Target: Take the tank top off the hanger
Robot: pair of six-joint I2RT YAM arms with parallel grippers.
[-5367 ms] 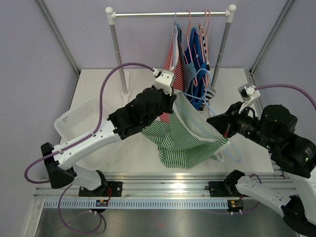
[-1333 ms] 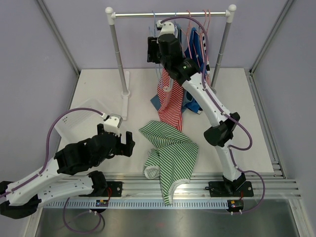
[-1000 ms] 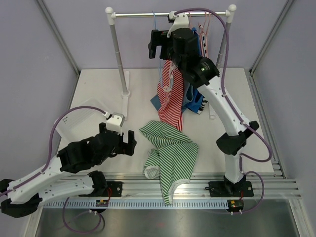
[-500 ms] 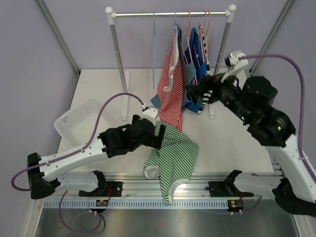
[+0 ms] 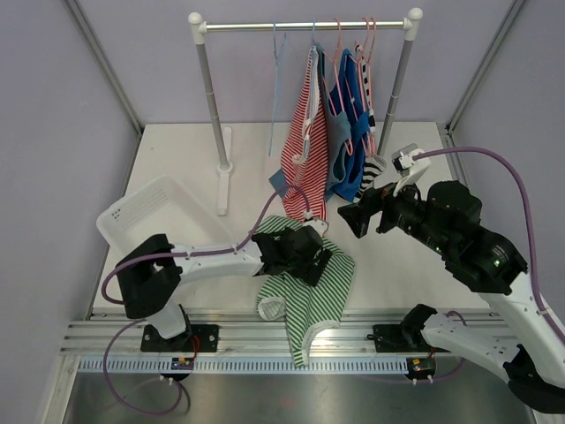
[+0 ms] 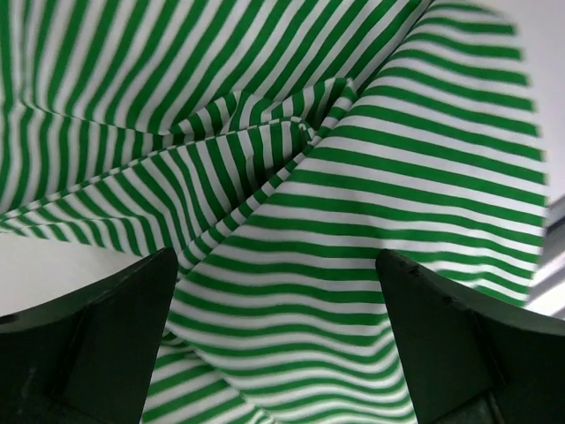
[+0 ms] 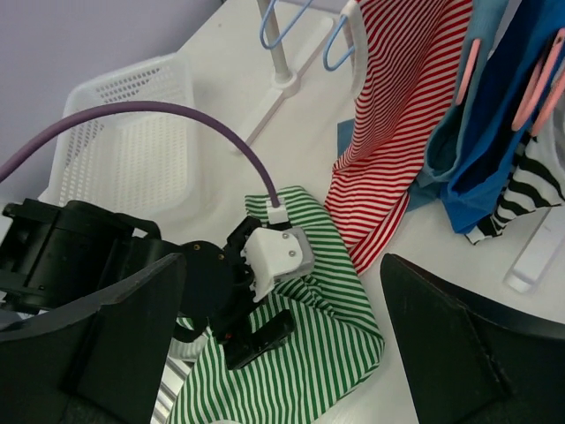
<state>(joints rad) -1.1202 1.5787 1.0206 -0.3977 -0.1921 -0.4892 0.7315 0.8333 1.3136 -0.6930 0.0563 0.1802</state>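
The green-and-white striped tank top lies crumpled on the white table, its lower end draped over the front rail. An empty light-blue hanger hangs on the rack's bar, apart from the top. My left gripper is low over the top's upper folds, open, with striped cloth filling the gap between its fingers. My right gripper hovers open above the table to the right of the top and holds nothing. From there I look down on the tank top and the left wrist.
A white mesh basket sits at the left. The clothes rack stands at the back with a red-striped top, blue garments and a black-and-white striped one on pink hangers.
My left arm has swung in and dropped its open gripper onto the green top. My right arm has come down from the rack bar, where the blue hanger now hangs alone.
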